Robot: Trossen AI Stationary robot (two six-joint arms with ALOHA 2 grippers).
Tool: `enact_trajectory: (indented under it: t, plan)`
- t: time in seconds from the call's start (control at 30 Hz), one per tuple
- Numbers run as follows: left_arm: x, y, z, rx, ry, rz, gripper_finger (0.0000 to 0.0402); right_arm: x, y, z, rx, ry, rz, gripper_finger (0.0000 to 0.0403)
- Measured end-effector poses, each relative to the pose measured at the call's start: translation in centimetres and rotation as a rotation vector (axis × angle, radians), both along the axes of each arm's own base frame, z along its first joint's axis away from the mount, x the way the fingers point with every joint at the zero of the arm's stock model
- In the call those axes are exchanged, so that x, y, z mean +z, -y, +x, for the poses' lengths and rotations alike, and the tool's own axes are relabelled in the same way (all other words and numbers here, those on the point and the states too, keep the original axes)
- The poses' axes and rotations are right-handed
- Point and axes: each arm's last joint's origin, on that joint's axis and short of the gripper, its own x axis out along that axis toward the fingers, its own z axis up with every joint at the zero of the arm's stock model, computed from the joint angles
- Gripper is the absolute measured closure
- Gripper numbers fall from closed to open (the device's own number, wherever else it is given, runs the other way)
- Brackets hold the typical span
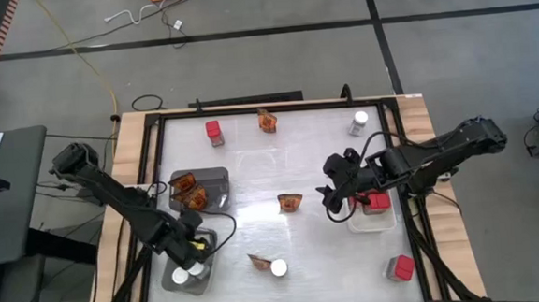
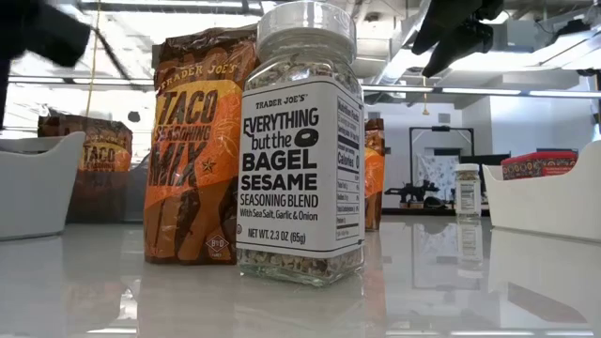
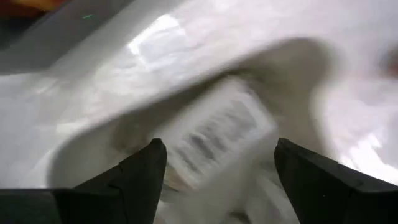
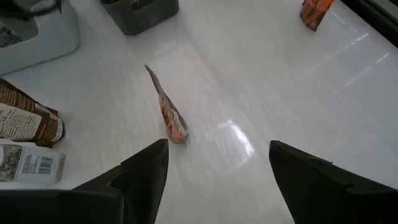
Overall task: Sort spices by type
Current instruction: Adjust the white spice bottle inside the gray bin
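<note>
The left gripper hangs with fingers spread apart over the light grey tray, right above a jar. The right gripper is spread wide too, near an orange packet standing mid-table.

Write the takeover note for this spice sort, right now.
Left tool: open, over the light grey tray holding jars.
Right tool: open, empty, beside the tray with a red box, facing the centre packet.
Done: packets in the grey tray.
Left on table: red boxes, jars, packets.
</note>
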Motion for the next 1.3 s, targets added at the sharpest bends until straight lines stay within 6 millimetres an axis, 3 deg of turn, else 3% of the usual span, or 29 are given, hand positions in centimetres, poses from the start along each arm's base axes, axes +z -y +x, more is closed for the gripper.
enact_trajectory:
  t: [0.3,0.53,0.63,0.73,0.87,1.13,1.3]
  plan:
    - [3.3,-1.3,-1.5,-0.087,0.103,-0.065,0.0117,0.5,0.3,0.9,-0.028,0.101,0.03,0.0097]
    - [5.4,-2.4,-3.4,-0.253,0.186,-0.074,0.0117,0.0,0.3,3.2,0.033,0.152,0.043,0.0097]
    - [6.0,-2.7,-4.3,-0.423,0.197,-0.066,0.0117,-0.5,-0.2,5.2,0.115,0.218,0.034,0.0097]
    - [6.5,-2.7,-5.0,-0.484,0.202,-0.115,0.0117,-1.1,-0.9,7.4,0.213,0.274,-0.005,0.0097]
    - [6.4,-2.4,-6.2,-0.615,0.194,-0.043,0.0117,-1.2,-1.6,10.7,0.298,0.284,-0.076,0.0097]
    - [3.5,-1.0,-8.8,-0.742,0.184,0.053,0.0117,-0.9,-3.9,18.4,0.464,0.291,-0.169,0.0097]
    - [2.4,0.0,-10.1,-0.772,0.275,0.071,0.0117,-1.4,-5.0,22.7,0.51,0.236,-0.179,0.0097]
